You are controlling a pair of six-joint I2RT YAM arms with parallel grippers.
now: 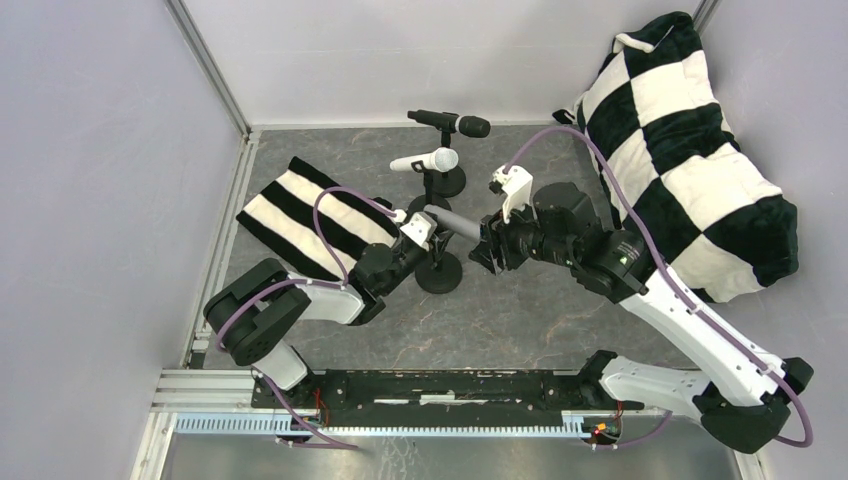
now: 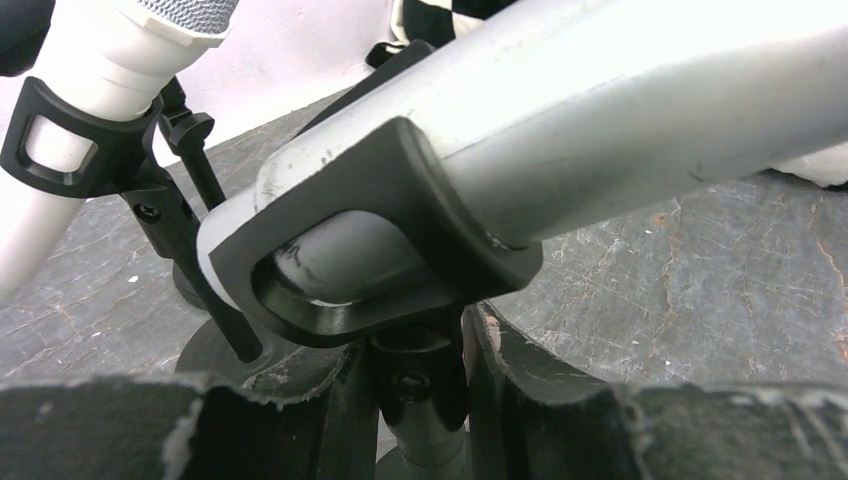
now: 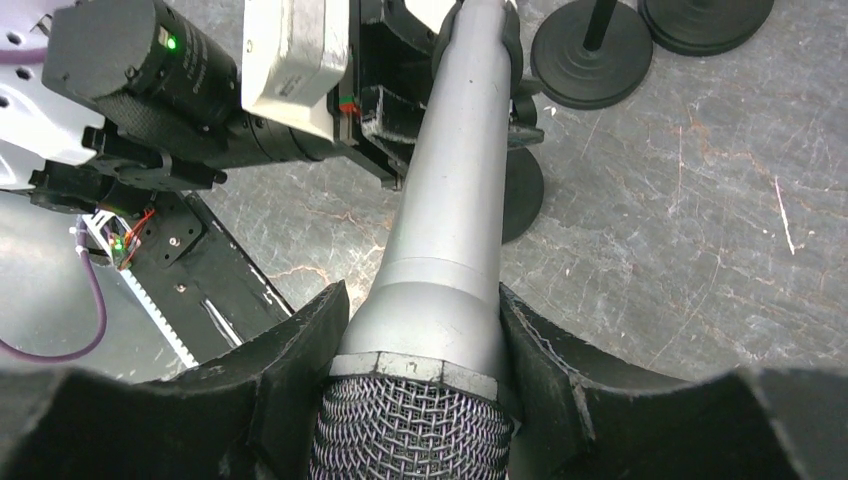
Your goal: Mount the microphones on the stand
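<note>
the silver-grey microphone point(image 3: 450, 200) is a smooth matte tube that widens to a collar under a rounded wire-mesh head. it slants head end up over the middle of the table point(image 1: 520, 320), its tail end seated in the black clip point(image 2: 400, 200) of the near stand point(image 1: 438, 272). the right claw point(image 3: 420, 340) grasps it at the collar, one finger on each side. the left claw point(image 2: 420, 400) is clenched on the near stand's stem just under the clip. toward the far edge, the white microphone point(image 1: 425, 161) and the black microphone point(image 1: 450, 122) sit clipped in the two far stands point(image 1: 447, 182).
</note>
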